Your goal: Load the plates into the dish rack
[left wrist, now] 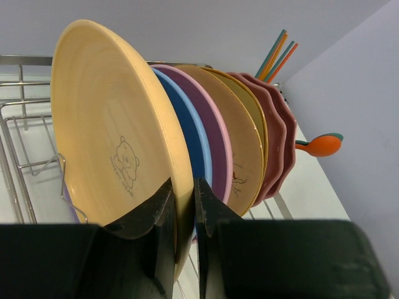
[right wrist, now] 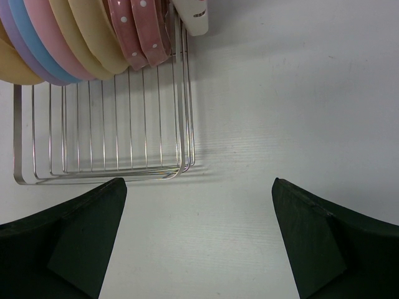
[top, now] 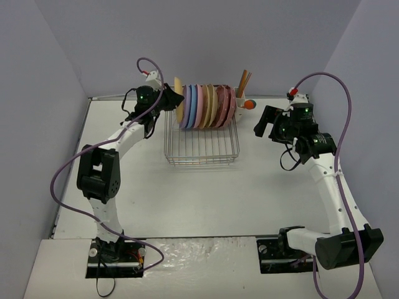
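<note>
Nearly done — the left hand (left wrist: 184, 187) is clenched on the rim of the orange-yellow plate (left wrist: 118, 124), which stands upright at the left end of the dish rack (top: 201, 149). Next to it, further along the rack, the other plates (top: 209, 106) are slotted in a row: lavender, blue, pink, beige, dotted dark-pink. No plate shows on the counter (top: 206, 199) around the rack. The right hand (right wrist: 198, 187) hangs released and empty to the rack's right. Seemingly all that remains is letting go of this last plate.
</note>
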You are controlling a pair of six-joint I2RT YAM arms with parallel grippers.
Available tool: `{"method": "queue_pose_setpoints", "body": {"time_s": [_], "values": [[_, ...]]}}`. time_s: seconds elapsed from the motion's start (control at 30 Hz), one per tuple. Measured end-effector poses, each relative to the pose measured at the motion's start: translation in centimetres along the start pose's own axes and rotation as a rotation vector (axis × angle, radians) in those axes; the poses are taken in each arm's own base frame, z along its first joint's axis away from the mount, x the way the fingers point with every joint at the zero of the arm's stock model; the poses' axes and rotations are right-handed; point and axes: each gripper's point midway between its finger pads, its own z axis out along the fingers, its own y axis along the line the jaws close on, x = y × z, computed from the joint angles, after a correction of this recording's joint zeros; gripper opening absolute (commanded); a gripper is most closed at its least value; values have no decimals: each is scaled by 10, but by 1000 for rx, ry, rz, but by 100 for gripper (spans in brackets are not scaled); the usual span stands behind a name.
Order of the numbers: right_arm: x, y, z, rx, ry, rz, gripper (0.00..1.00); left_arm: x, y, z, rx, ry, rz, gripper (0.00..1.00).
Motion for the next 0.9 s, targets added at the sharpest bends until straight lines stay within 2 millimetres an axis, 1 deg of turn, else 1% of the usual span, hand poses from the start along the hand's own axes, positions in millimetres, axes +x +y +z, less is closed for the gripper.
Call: {"method": "queue_pose_setpoints", "body": {"time_s": [0.07,0.3,0.43,0.53,0.63,0.7,0.77,0.8,0.87,0.9], "values": [[0,-1,0,2,1,1,100,2,6,0,-16,4,2,0],[0,-2,0,4,0,2,100,7,12,-1,-30,14,19,0],[0,-2,0,4,1,3,100,19,22,3,-47,40,28,9],[2,-2,1,5,3,3,100,32,32,6,-66,72,33,20],[3,-3,2,7,8,3,100,40,39,6,-80,94,38,31],[4,-3,2,8,9,3,100,41,40,6,-81,99,50,42],[4,-3,2,7,9,3,100,41,40,6,-81,98,63,50],[4,-3,2,8,8,3,100,41,41,5,-83,99,72,51],[4,-3,2,8,9,3,100,40,42,4,-92,100,84,65],[4,-3,2,8,8,3,100,39,43,4,-95,99,88,68]]}}
